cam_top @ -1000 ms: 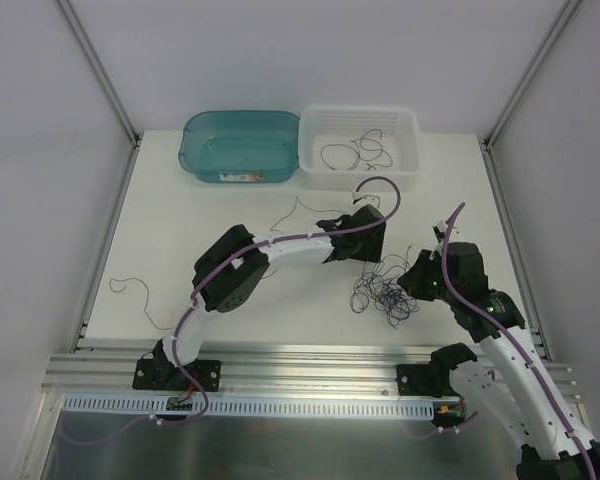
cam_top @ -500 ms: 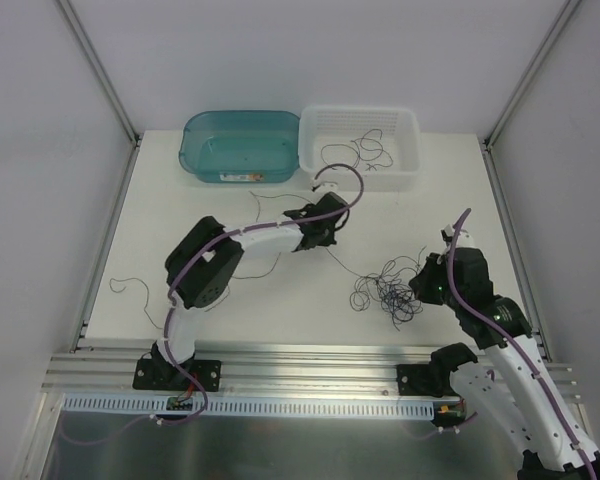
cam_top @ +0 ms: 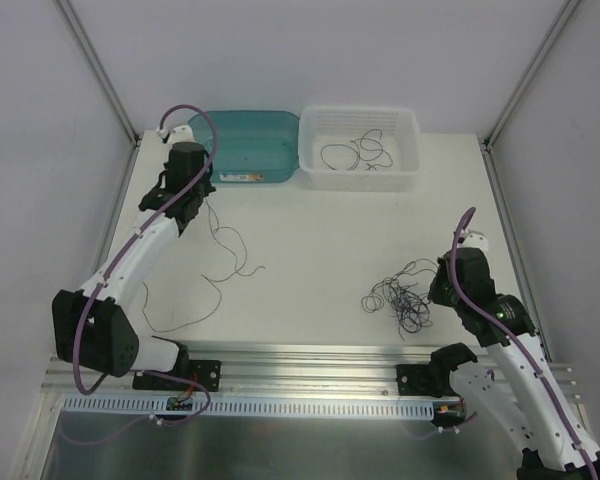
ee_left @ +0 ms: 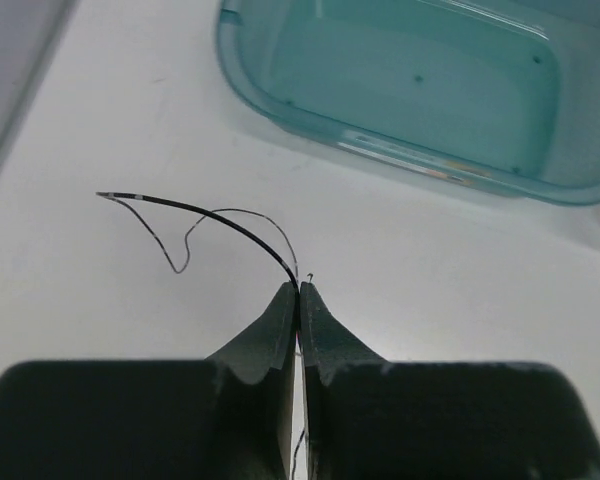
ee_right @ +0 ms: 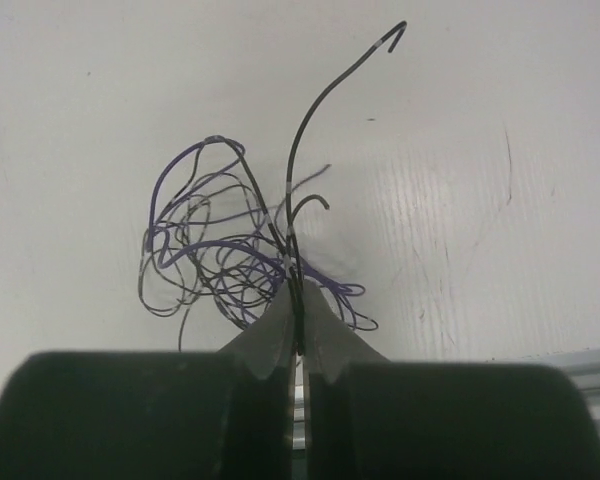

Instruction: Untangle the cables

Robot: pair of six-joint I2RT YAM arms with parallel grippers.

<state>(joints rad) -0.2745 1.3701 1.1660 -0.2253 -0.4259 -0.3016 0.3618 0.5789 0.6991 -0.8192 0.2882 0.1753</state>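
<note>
- Pinching one loose cable point(ee_left: 242, 226) in my left gripper point(ee_left: 298, 292), jaws clamped tight, near the teal bin point(ee_left: 330, 128).
- My right gripper point(ee_right: 298, 298) is clamped on the cable tangle point(ee_right: 215, 250), bunched at its tips.

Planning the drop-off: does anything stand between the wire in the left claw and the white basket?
Yes. The left claw, shut on one cable, is by the teal bin's left front corner; that bin lies between it and the white basket. Nothing else visible does.
</note>
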